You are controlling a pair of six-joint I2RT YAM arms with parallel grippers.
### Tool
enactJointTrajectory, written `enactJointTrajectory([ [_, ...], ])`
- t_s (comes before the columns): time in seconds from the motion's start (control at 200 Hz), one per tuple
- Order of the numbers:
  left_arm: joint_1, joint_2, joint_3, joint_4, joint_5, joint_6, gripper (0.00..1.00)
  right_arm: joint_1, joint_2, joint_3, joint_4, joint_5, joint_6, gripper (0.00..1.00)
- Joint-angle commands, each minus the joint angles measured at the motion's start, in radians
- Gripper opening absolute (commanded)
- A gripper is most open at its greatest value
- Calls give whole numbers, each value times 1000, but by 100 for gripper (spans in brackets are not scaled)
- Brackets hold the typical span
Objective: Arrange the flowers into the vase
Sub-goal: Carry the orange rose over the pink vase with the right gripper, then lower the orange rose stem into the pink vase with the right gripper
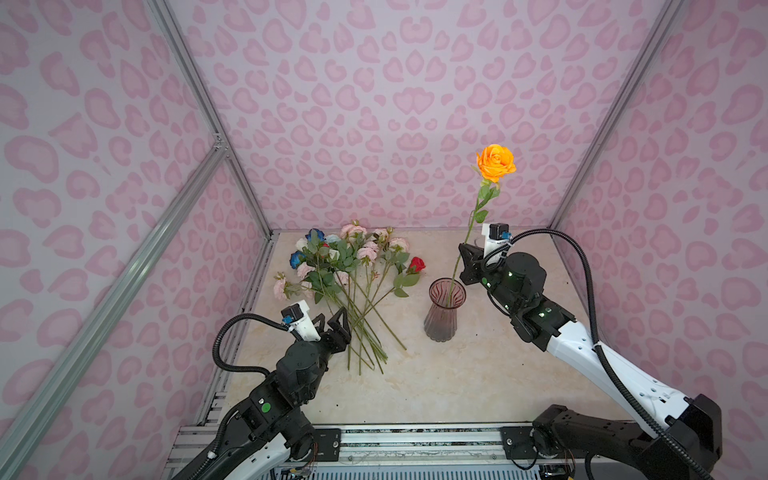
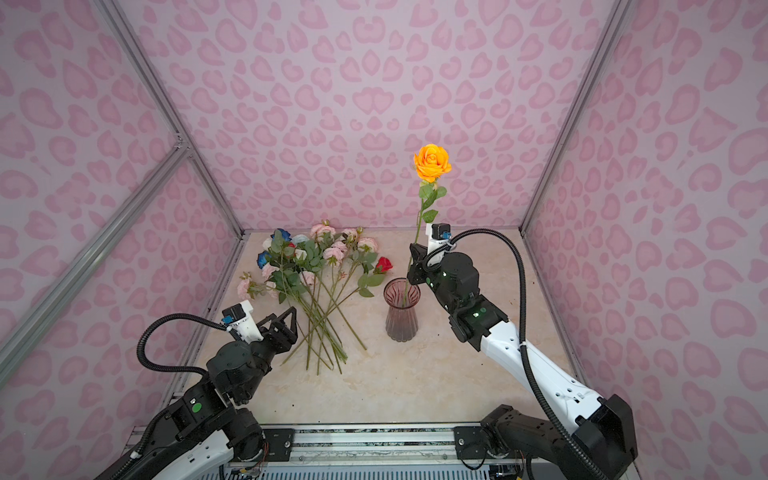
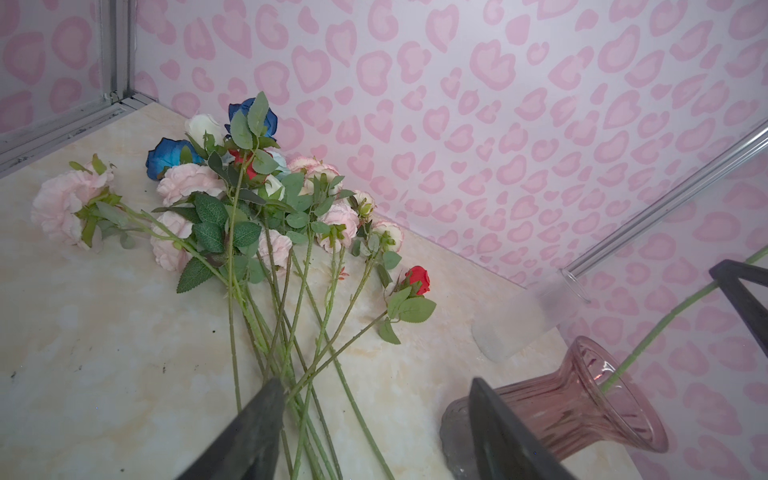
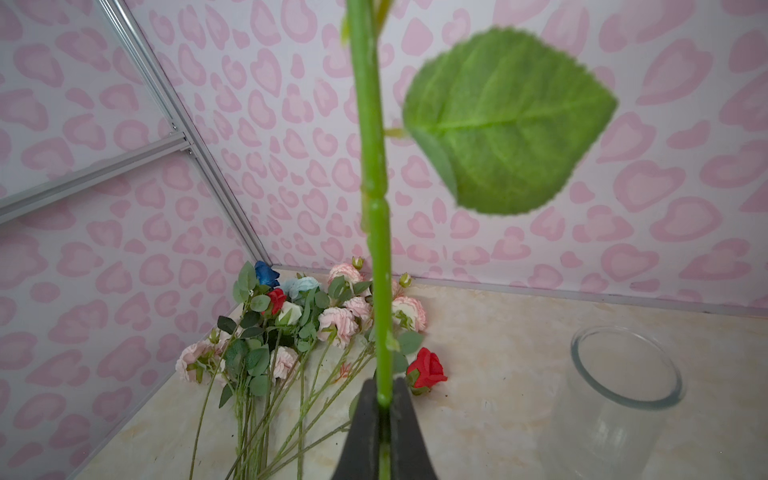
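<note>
Right pincer (image 4: 384,392) clamped mid-stem on orange flower (image 1: 495,163), likely light and bendy, tip in vase (image 1: 444,316). Left pincer (image 1: 332,322) apart; take piled flowers (image 1: 345,266) by bare stems.

Head of orange flower (image 4: 369,124) beyond right wrist view

Bright, even light; blurred near leaf (image 4: 507,120)
</note>
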Motion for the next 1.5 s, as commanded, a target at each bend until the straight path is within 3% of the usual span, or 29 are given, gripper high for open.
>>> enactJointTrajectory([
  [0.0, 0, 15, 15, 8, -17, 0, 71, 8, 8, -42, 56, -4, 29, 0],
  [0.485, 1, 52, 14, 10, -28, -11, 71, 69, 0, -155, 38, 36, 78, 19],
  [1.13, 1, 173, 63, 14, -35, -23, 70, 93, -184, -224, -24, 84, 114, 20],
  [1.295, 4, 268, 108, -28, -49, -13, 70, 102, -274, -237, -76, 107, 111, 21],
  [1.495, 8, 440, 175, -59, 20, -21, 70, 102, -410, -320, -107, 171, 108, 22],
])
